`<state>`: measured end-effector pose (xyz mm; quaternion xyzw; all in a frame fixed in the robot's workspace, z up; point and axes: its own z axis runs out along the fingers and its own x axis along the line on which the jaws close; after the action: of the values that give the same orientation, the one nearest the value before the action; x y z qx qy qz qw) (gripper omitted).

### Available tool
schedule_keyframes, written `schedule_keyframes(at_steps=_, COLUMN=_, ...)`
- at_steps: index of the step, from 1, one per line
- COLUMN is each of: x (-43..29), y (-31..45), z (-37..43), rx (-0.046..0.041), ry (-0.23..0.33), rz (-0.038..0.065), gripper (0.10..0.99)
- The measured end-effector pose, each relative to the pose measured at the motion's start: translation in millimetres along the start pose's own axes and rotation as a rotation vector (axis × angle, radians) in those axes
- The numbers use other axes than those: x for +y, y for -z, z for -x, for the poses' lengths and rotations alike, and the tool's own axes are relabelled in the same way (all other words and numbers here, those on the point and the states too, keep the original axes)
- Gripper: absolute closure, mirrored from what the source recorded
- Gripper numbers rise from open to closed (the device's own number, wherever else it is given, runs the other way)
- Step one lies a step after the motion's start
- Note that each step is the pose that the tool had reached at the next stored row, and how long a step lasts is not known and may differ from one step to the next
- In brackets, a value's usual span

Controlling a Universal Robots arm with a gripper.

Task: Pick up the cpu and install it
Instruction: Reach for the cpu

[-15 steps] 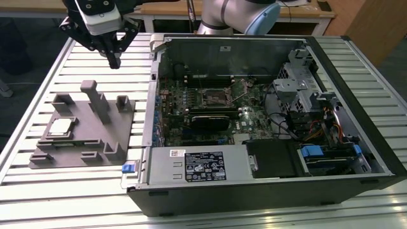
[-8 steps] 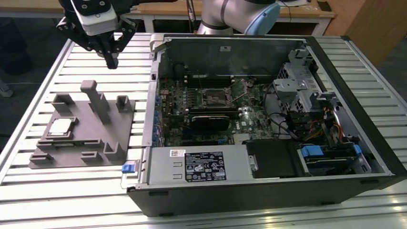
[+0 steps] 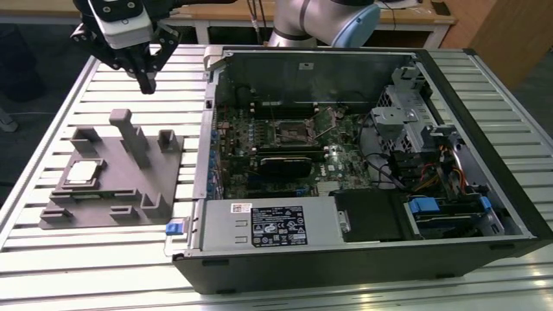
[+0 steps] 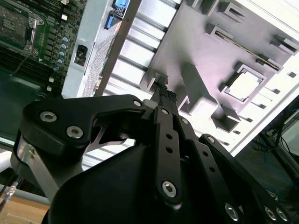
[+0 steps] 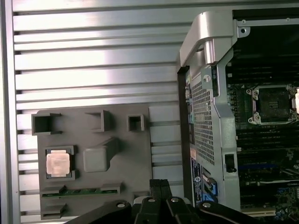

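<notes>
While the gripper [image 3: 147, 86] hangs over the far edge of the slatted aluminium table [image 3: 52, 259], at about eleven o'clock in the exterior view, we see its fingers drawn narrow, tips together, with nothing between them. Both wrist views show the same closed tips [image 4: 163, 92] [image 5: 161, 183].

We find the cpu [image 3: 84, 172] lying flat in a square recess of the grey plastic tray [image 3: 129, 178], toward the tray's nine o'clock side. Its pale metal top faces up in both wrist views [image 4: 245, 87] [image 5: 58, 163]. The gripper is off the tray's twelve o'clock edge, well apart from the cpu.

Just beside the tray, at its three o'clock, lies the open computer case [image 3: 363, 275], its green motherboard carrying the socket frame [image 3: 291, 131].

Beyond the table, at twelve o'clock, we see a wooden bench [image 3: 233, 10] behind the arm [image 3: 320, 19], a wooden panel [image 3: 509, 32] at one o'clock, and dark floor [image 3: 26, 52] at ten o'clock.
</notes>
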<state>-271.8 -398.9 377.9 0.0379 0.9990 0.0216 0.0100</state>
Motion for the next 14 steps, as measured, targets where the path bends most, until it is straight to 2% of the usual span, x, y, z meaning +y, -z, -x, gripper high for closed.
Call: schedule_keyframes(at_steps=14, x=-1.3, y=-2.2, z=-16.9, rx=0.0022, ry=0.000, rz=0.000, gripper=0.980)
